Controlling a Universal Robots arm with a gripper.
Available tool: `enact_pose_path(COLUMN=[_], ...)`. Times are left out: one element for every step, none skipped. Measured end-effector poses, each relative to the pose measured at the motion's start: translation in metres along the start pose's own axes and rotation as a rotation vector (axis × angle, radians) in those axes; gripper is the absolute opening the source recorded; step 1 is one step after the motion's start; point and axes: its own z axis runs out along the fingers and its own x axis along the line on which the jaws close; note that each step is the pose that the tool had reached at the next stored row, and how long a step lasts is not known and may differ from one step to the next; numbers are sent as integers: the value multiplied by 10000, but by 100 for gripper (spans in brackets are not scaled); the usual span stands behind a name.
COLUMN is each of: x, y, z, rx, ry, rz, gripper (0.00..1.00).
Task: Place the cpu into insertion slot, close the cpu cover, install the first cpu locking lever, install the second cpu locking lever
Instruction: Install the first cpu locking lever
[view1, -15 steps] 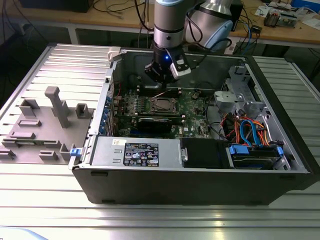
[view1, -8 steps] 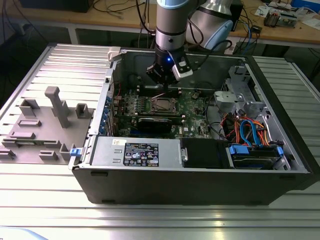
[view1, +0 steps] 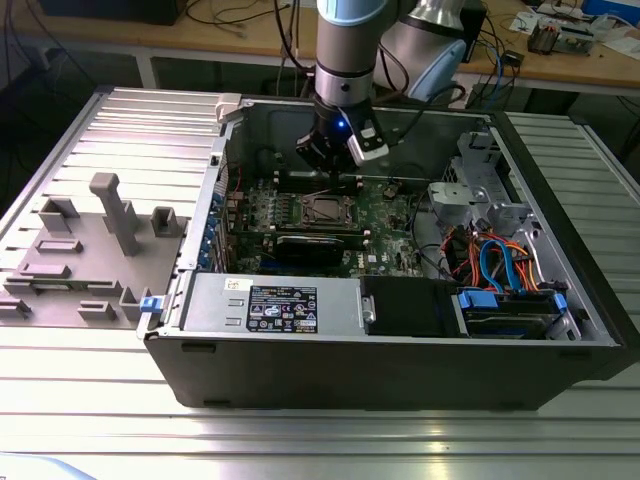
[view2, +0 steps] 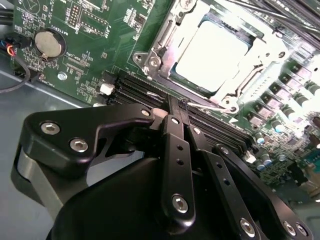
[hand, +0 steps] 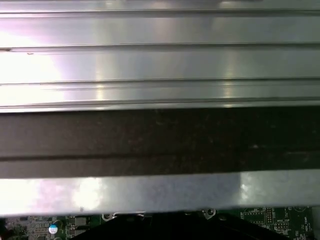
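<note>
Fixtures of grey plastic (view1: 90, 250) stood at the exterior view's left on the ribbed aluminium table (view1: 300, 440), well apart from the work. Next came the open computer case (view1: 400, 350), dark sheet metal lying on its side, with the green board (view2: 90, 45) flat on its floor. Over that board's far edge in the exterior view hung the gripper (view1: 334, 180), pointing straight down. Its black fingers (view2: 176, 145) were drawn together with no gap visible in the second wrist view; whether they nipped anything between them could not be told. The insertion slot (view1: 326, 210) lay just beyond the fingertips, on the side toward the exterior camera. In it sat the cpu (view2: 212, 52), flat, square and dull silver. The cpu cover (view2: 166, 40) lay down around it, a thin bright steel frame whose window showed the chip. A thin wire locking lever (view2: 207, 106) ran along the slot's edge nearest the gripper, its long axis crosswise to the fingers, one end just beside their tips. Between gripper and slot ran long black memory slots (view2: 145, 90), parallel to that lever. At the exterior view's right, a drive cage with blue and orange cables (view1: 500, 265) stood well apart.
</note>
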Motion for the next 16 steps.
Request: enact_pose_path(x=[-11, -26, -35, -39, -43, -48, -53, -59, -67, -73, -77, -81, -81, -81, -81, -82], y=[-1, -2, -3, -4, -4, -5, -6, -6, -7, -8, -9, -9, -9, -9, -9, -9], z=[14, 34, 53, 64, 74, 83, 92, 102, 117, 128, 136, 143, 146, 146, 145, 146], rx=[-1, -1, -1, -2, -1, -1, -1, -1, -1, -1, 0, -2, -3, -1, -1, -1], ry=[0, 2, 3, 3, 4, 4, 4, 5, 5, 5, 8, 6, 4, 5, 7, 7], rz=[-15, -31, -40, -43, -47, -50, -53, -57, -63, -66, -69, -73, -74, -78, -81, -84], gripper=[11, 11, 11, 11, 11, 11, 11, 11, 11, 11, 11, 11, 11, 11, 11, 11])
